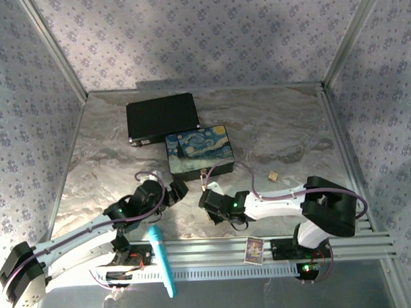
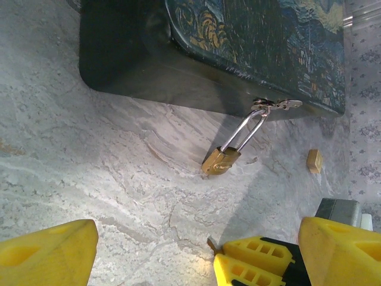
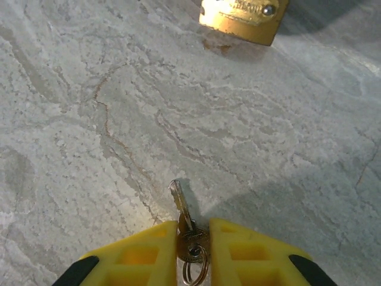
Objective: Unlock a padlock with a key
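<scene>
Marbled grey tabletop (image 1: 286, 131) spreads between flower-patterned walls (image 1: 188, 33). In the top view a black box (image 1: 161, 116) lies toward 11 o'clock of centre, and a painted box (image 1: 198, 151) with a swirling night-sky lid sits just beside it at its 5 o'clock.

The padlock (image 1: 205, 173) hangs off the painted box's near edge. The left wrist view shows it best: its silver shackle (image 2: 244, 131) is looped through a small metal hasp (image 2: 280, 105) on the box wall, and the brass body (image 2: 220, 161) lies down on the table at 7 o'clock of the hasp. A small tan cube (image 1: 274, 174) sits well apart at the padlock's 3 o'clock.

The left gripper (image 1: 174, 190) is near the padlock at about 8 o'clock. Its own camera shows its yellow fingers (image 2: 47, 253) spread wide with nothing between them.

The right gripper (image 1: 208, 193) is near the padlock at 6 o'clock. In its wrist view the yellow fingers (image 3: 137, 256) are pinched together on the head of the key (image 3: 181, 208). The blade sticks out toward 12 o'clock, tilted slightly to 11, and a key ring (image 3: 195, 271) hangs behind the head. The padlock lies at 12 o'clock of the key's tip, apart from it, with bare table between.

A teal stick (image 1: 162, 260) lies across the near rail at 6 o'clock of the left gripper.
</scene>
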`<control>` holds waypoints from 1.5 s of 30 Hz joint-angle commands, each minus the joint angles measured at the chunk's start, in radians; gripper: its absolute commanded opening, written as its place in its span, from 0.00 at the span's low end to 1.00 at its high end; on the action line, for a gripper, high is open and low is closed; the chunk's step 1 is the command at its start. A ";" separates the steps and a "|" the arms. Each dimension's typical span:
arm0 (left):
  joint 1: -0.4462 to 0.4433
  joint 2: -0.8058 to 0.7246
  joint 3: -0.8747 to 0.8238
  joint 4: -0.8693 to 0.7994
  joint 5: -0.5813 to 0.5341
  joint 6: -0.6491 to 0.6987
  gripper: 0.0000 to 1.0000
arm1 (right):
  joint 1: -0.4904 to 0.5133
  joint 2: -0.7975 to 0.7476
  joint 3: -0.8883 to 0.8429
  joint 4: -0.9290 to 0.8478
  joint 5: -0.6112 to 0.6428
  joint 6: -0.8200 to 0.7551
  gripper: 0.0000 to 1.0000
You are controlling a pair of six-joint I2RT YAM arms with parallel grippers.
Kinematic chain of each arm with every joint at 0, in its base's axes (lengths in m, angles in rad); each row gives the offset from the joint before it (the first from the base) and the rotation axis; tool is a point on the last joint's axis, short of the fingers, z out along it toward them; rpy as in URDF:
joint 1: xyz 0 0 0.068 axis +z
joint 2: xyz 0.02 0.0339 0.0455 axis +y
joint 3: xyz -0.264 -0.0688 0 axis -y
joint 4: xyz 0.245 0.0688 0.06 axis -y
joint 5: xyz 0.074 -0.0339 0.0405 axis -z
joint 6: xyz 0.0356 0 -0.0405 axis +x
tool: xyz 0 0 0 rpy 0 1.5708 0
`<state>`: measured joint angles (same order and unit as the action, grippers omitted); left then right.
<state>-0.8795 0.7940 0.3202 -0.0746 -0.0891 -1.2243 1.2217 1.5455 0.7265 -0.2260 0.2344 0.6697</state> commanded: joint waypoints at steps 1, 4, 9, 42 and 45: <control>-0.008 0.000 -0.004 0.010 -0.024 -0.017 0.87 | 0.018 0.029 -0.007 -0.025 0.009 0.046 0.17; -0.009 0.003 -0.008 0.017 -0.026 -0.021 0.87 | 0.025 -0.002 -0.033 0.002 0.019 0.062 0.12; -0.012 0.026 -0.022 0.082 -0.004 -0.038 0.81 | -0.001 -0.077 -0.095 0.094 -0.017 0.075 0.04; -0.279 0.365 0.023 0.578 -0.259 -0.800 0.97 | -0.102 -0.279 -0.115 0.362 -0.066 0.263 0.02; -0.279 0.411 0.014 0.671 -0.213 -0.858 0.98 | -0.076 -0.267 -0.128 0.430 -0.071 0.267 0.02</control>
<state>-1.1484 1.1748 0.3187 0.4610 -0.3355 -1.9766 1.1255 1.2842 0.6041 0.1253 0.1425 0.9173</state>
